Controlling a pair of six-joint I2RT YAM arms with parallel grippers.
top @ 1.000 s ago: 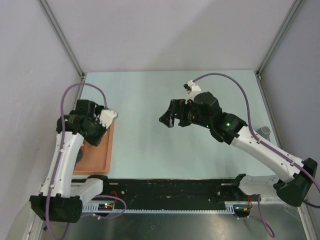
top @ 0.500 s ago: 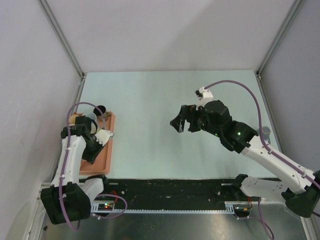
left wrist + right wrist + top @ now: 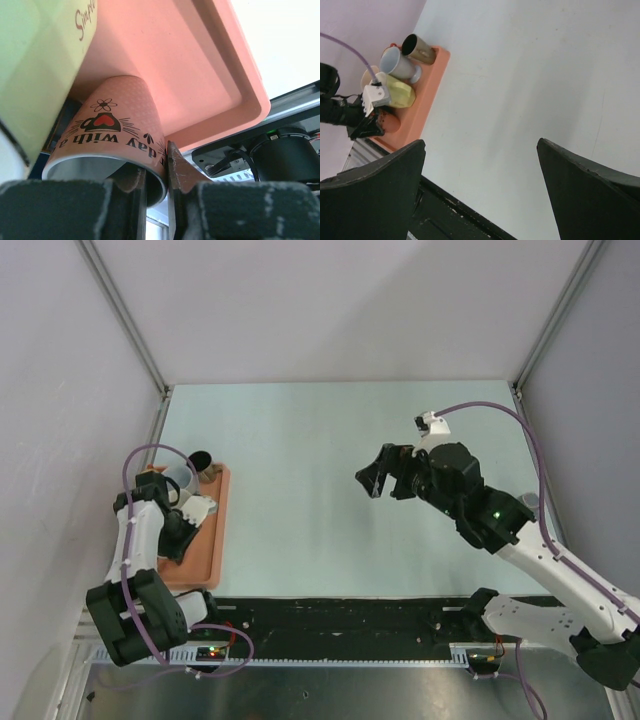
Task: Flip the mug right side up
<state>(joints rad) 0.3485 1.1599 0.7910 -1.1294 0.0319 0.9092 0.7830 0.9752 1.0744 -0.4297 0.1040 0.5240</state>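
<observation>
The pink mug (image 3: 117,125) with black lettering lies tilted over the pink tray (image 3: 210,75), its open mouth towards my left wrist. My left gripper (image 3: 154,165) is shut on its rim, one finger inside and one outside. In the right wrist view the mug (image 3: 390,123) is a small pink shape at the tray's near end, beside my left gripper (image 3: 367,127). In the top view my left arm hides the mug over the tray (image 3: 212,540). My right gripper (image 3: 378,472) is open and empty, held high over the middle of the table (image 3: 480,142).
A yellow-green mug (image 3: 35,65) presses against the pink mug. A grey cup (image 3: 397,64) and a dark brass cup (image 3: 417,48) stand at the tray's far end. The black rail (image 3: 340,615) runs along the table's near edge.
My left arm has pulled back and down towards the tray's near end, uncovering the cups at the far end. My right arm has drawn back to the right, still open.
</observation>
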